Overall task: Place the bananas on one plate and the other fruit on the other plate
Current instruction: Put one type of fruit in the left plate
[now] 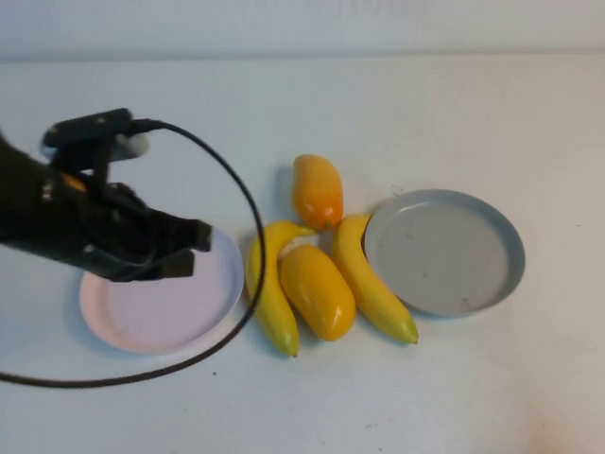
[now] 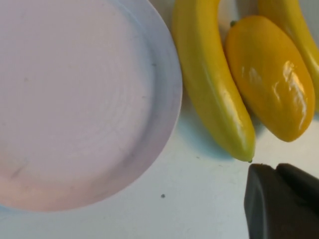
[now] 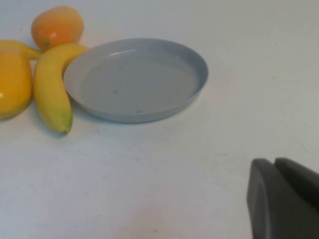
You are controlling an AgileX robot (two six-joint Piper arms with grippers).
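Four fruits lie bunched at the middle of the desk (image 1: 492,104), and nothing is sorted yet: both plates are bare. The pink plate (image 1: 142,326) sits on the robot's left, the grey plate (image 1: 444,251) on its right. Between them, the left banana (image 1: 269,293) curves just beside the pink plate's rim, the near mango (image 1: 317,290) lies pressed against it, and the right banana (image 1: 373,284) hugs the grey plate's rim, touching or nearly so. The far mango (image 1: 318,189) sits behind them, close to both bananas' stems. The left gripper (image 1: 184,248) hovers over the pink plate's right part, holding nothing; its fingers are pressed together. The right gripper (image 3: 284,199) shows only in its wrist view as a dark edge, well apart from the grey plate, and it is shut on nothing too. The main risk, as I judge it, is the crowding: closing on the near mango could catch a banana too, or shove it onto the wrong plate. The glossy, rounded skins may slip from a shallow pinch. Lifting the right banana could drag the grey plate. The left arm's cable (image 1: 241,203) loops near the left banana and might snag it.
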